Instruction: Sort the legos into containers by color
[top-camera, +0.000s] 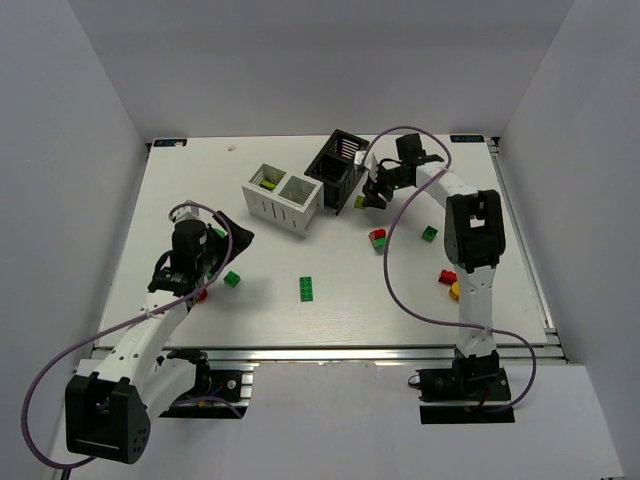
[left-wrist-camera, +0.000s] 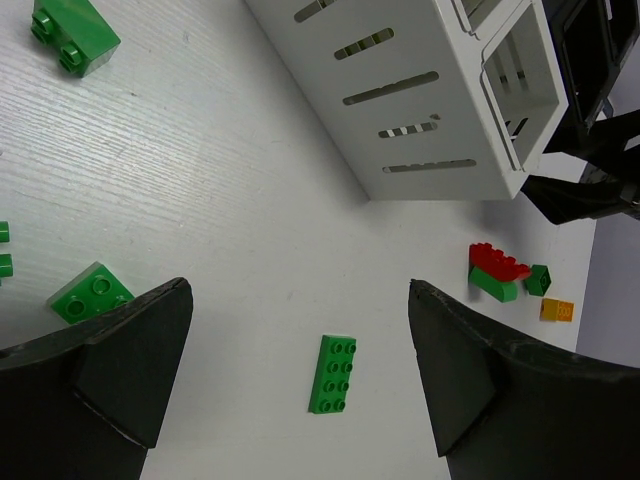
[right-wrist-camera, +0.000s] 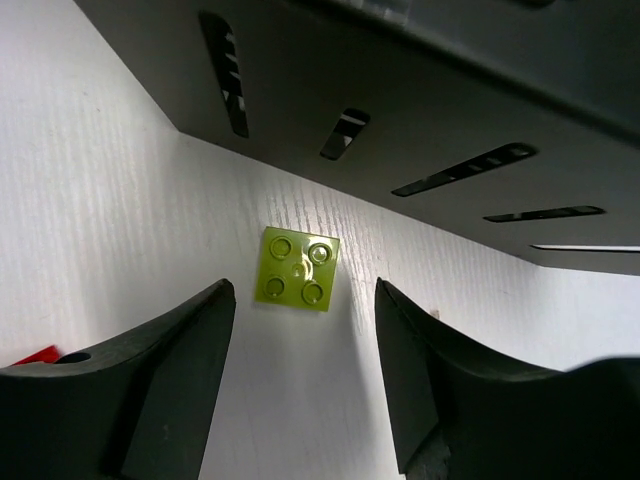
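Note:
Near the black container (top-camera: 340, 168), my right gripper (top-camera: 372, 195) hangs open just over a lime lego (top-camera: 359, 202) lying flat on the table. In the right wrist view the lime lego (right-wrist-camera: 298, 269) lies beside the black container's slatted wall (right-wrist-camera: 400, 110), just ahead of the open gripper (right-wrist-camera: 304, 300), untouched. My left gripper (top-camera: 222, 236) is open and empty, left of the white container (top-camera: 283, 200), which holds a lime lego (top-camera: 268, 182). From the left wrist, a green flat lego (left-wrist-camera: 335, 374) lies on the table between the wide-open gripper's (left-wrist-camera: 300, 340) fingers, far below them.
Loose legos lie about: a green brick (top-camera: 232, 279), a green plate (top-camera: 307, 288), a red-on-green pair (top-camera: 378, 238), a small dark green one (top-camera: 429, 234), a red one (top-camera: 447, 277) and a yellow one (top-camera: 455, 291). Another red one (top-camera: 202, 294) lies by the left arm.

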